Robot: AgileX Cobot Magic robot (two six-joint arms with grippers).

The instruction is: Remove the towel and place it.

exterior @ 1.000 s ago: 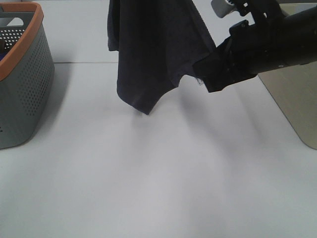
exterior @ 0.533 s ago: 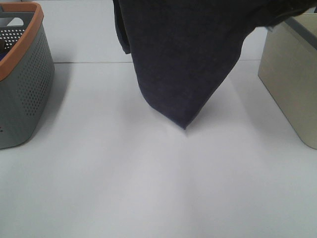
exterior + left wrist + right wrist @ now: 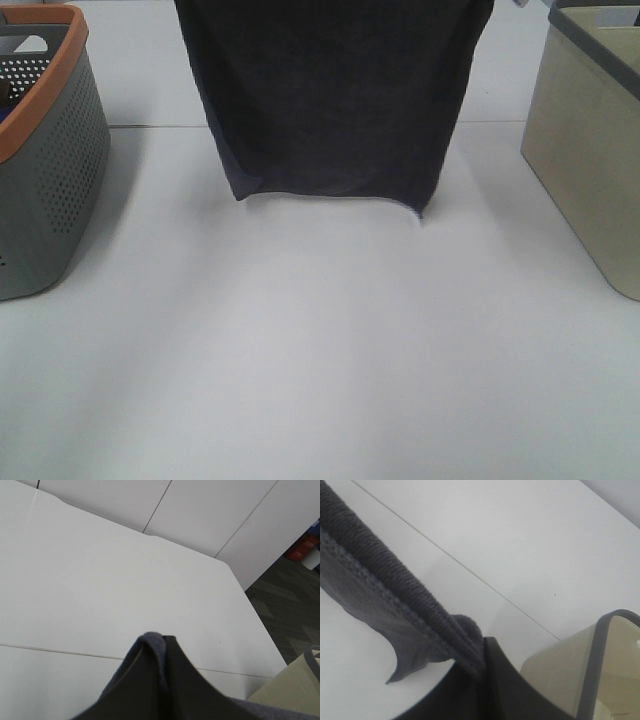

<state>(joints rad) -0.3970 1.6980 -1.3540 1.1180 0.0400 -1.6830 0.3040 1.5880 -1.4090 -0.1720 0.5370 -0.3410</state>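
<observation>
Exterior high view. The towel [image 3: 330, 100] hangs as a flat open sheet over the far middle of the table [image 3: 320, 360], between the grey basket [image 3: 45, 160] on the left and the beige bin [image 3: 590, 170] on the right, apart from both. Its top edge runs out of the frame, so neither set of jaws shows here. The bottom hem lies roughly level, left to right, and appears to hang clear of the table, though I cannot be certain. The broad face is turned toward the near side. The cloth is close to square, so no long axis stands out: it is spread left to right and drops straight down.

Left wrist view. My left jaws are clenched on a fold of the towel [image 3: 150, 645], the hem bunched at the tips. The table lies well below.

Right wrist view. My right jaws are likewise clamped on the towel [image 3: 380, 590] at a bunched upper corner, with the hem stretched taut away from them. The beige bin [image 3: 565, 680] sits just beside this grip.

Judgement. The removal looks complete, as the towel is lifted and held by two corners. The placing is not yet done. The frames do not show where it should go.
</observation>
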